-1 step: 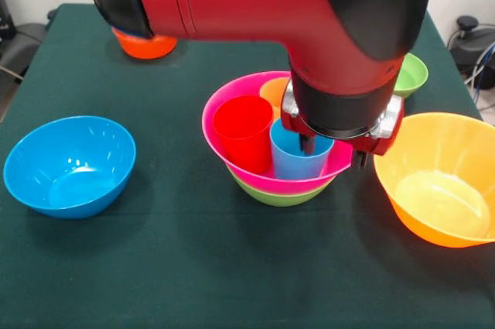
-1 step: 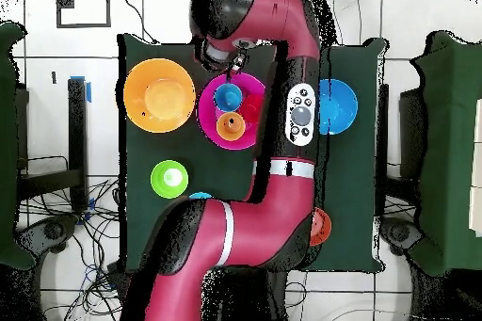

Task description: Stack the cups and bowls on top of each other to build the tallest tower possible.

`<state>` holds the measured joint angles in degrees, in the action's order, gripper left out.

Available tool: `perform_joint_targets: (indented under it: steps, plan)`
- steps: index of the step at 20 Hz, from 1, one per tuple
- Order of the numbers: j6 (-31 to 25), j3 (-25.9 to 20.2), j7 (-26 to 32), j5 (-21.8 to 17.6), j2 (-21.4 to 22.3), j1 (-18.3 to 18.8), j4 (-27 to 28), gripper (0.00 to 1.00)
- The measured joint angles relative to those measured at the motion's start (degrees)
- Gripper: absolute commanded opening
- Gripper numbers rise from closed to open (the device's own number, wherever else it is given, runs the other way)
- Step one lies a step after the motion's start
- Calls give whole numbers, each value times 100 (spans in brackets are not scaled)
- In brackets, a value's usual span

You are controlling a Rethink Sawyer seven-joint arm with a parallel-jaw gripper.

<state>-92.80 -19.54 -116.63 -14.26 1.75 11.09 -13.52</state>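
A large pink bowl sits nested in a green bowl at the table's middle, forming a low tower. Three cups stand upright inside it: red, light blue and yellow-orange. My gripper hangs over the pink bowl's right side and is open. One finger is in the air near the light blue cup, the other finger is outside the pink rim. From overhead, the pink bowl shows the blue cup and yellow-orange cup.
A medium blue bowl lies at the left and a large yellow-orange bowl close on the right, near my outer finger. A small green bowl and a small orange bowl sit farther back. The arm hides part of the table.
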Motion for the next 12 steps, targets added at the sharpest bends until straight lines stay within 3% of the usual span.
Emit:
perform_joint_targets:
  steps: [2, 6, 12]
  plan:
    - [485, 131, 0, 0, 188, 1, -81, 100]
    - [780, 221, 0, 6, 378, 1, -95, 100]
    - [818, 275, 0, 61, 596, 1, -100, 100]
